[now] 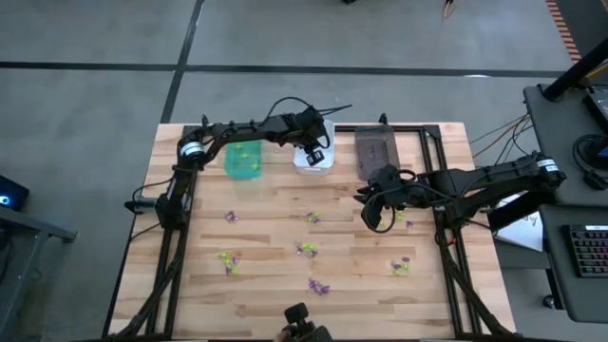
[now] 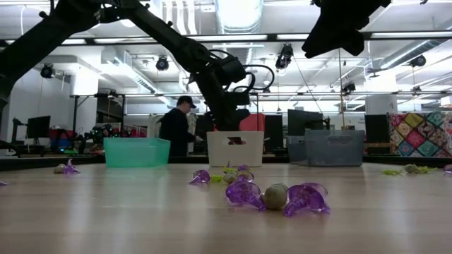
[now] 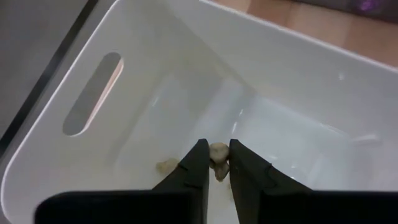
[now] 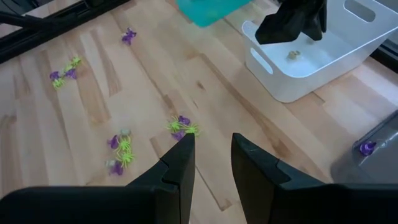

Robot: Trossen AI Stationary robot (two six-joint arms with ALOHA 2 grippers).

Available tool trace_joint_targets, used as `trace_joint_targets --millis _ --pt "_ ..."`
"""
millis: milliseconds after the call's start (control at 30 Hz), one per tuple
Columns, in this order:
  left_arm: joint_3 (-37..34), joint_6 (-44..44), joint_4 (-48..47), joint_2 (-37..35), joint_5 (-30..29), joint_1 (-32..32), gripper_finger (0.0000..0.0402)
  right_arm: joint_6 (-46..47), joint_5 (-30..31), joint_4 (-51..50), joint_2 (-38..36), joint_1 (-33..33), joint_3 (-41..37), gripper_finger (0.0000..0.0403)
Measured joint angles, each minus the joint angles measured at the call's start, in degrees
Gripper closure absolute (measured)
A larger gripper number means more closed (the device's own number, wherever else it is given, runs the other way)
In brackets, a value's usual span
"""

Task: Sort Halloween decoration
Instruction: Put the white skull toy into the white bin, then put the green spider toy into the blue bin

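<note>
Spreading across most of the high view, the wooden bench (image 1: 285,256) carries three bins in a row at its far edge: the green bin (image 1: 243,159), the white bin (image 1: 313,158) and the dark grey bin (image 1: 378,150). The left arm reaches over the white bin, and the left gripper (image 3: 215,163) hangs inside it, just above its floor. Its fingers (image 3: 194,167) stand only a little apart, with a small greyish trinket (image 3: 217,154) between their tips; whether they still press it or have just let it go, I cannot tell for sure. A second pale piece (image 3: 165,165) lies on the bin floor near it. The right gripper (image 4: 211,144) hovers above the bench near the grey bin, its fingers parted and holding nothing. The rest of the Halloween decoration (image 1: 306,249) lies scattered on the bench in small purple and yellow-green groups. One purple piece (image 4: 367,147) lies inside the grey bin.
</note>
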Motion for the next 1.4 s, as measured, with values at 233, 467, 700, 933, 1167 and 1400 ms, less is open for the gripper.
trace_joint_targets --millis 233,467,700,933,1167,1400 --pt "0.00 -0.47 0.02 0.00 -0.12 0.02 0.0298 0.00 0.00 0.01 0.00 0.00 0.00 0.0310" --pt "0.63 -0.56 -3.05 -0.56 0.00 -0.20 0.0261 -0.02 0.00 0.00 0.02 0.00 -0.03 0.0310" --pt "-0.51 -1.15 -6.02 -6.93 0.99 -2.86 0.0270 1.93 -0.01 0.01 0.23 0.02 -0.09 0.0310" --pt "-0.77 -1.41 -7.19 -13.29 1.04 -7.77 0.0282 6.83 -0.40 -0.26 3.02 0.00 -0.11 0.0310" --pt "-1.57 -2.51 -10.04 -18.16 1.04 -13.79 0.0286 9.63 -4.81 -0.61 7.67 0.00 -0.11 0.0310" --pt "-13.12 -5.96 -6.88 -26.04 0.73 -18.58 0.0286 13.96 -6.58 -5.87 10.07 0.00 -0.11 0.0310"
